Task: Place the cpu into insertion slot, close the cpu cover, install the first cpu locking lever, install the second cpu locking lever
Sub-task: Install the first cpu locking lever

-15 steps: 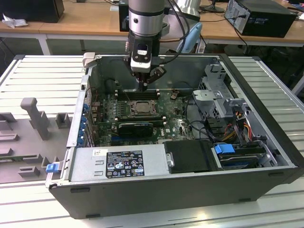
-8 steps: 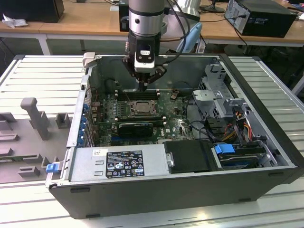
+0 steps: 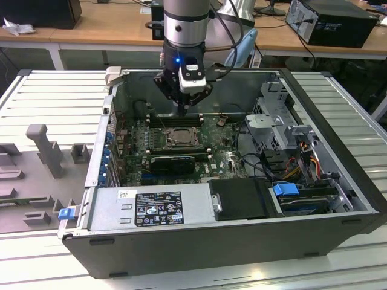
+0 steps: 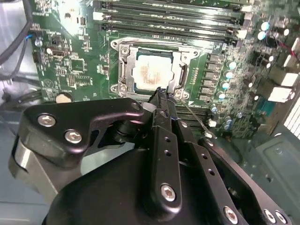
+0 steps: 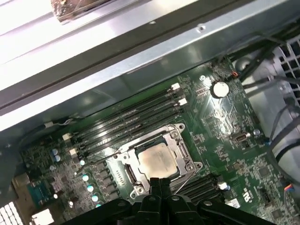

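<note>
The cpu (image 4: 149, 74) is seen seated in the insertion slot (image 4: 123, 69), framed by the closed cpu cover (image 4: 177, 60), on the green motherboard (image 5: 220, 126). The gripper (image 5: 161, 183) is poised at the cover's edge, fingers (image 4: 162, 101) pressed together, nothing held.

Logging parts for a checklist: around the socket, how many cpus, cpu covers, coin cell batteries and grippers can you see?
cpu: 1
cpu cover: 1
coin cell battery: 1
gripper: 1
Total: 4
</note>
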Available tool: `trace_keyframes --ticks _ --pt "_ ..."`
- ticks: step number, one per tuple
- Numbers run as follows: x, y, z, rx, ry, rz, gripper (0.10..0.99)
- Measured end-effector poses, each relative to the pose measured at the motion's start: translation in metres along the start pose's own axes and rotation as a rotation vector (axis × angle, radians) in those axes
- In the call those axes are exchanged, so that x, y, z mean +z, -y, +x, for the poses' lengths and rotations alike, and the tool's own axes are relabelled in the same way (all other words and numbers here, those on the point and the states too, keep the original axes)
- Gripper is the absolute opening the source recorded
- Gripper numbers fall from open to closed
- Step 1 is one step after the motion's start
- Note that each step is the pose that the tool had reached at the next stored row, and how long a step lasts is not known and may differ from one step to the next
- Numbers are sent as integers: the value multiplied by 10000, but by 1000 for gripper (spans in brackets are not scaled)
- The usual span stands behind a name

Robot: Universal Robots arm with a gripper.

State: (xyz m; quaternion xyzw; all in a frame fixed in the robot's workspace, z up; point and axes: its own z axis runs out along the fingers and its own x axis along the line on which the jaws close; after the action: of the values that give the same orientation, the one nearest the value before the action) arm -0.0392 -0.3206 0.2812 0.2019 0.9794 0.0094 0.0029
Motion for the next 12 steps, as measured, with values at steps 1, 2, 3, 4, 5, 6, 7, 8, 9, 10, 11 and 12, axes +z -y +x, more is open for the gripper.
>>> trace_keyframes --ticks 1,2,3,4,5,6,7,8,9,10,11,12 --pt "0 0 0 -154 -1 -2 106" --pt "0 0 0 -297 -4 -2 106" --pt "1 0 0 -458 -5 -3 106" --pt "1 0 0 -769 -7 -5 106" --pt "1 0 0 -1074 -10 -7 106" --pt "1 0 0 -1206 -12 -9 106" --pt "1 0 0 -1377 -14 -9 106" --pt "1 0 0 -1626 -19 -9 106" --pt "1 0 0 -1764 -22 -10 106" --pt "1 0 0 -1927 -25 -10 106" --pt "1 0 0 -2334 -34 -11 106" --pt "1 0 0 -2638 -39 -11 106"
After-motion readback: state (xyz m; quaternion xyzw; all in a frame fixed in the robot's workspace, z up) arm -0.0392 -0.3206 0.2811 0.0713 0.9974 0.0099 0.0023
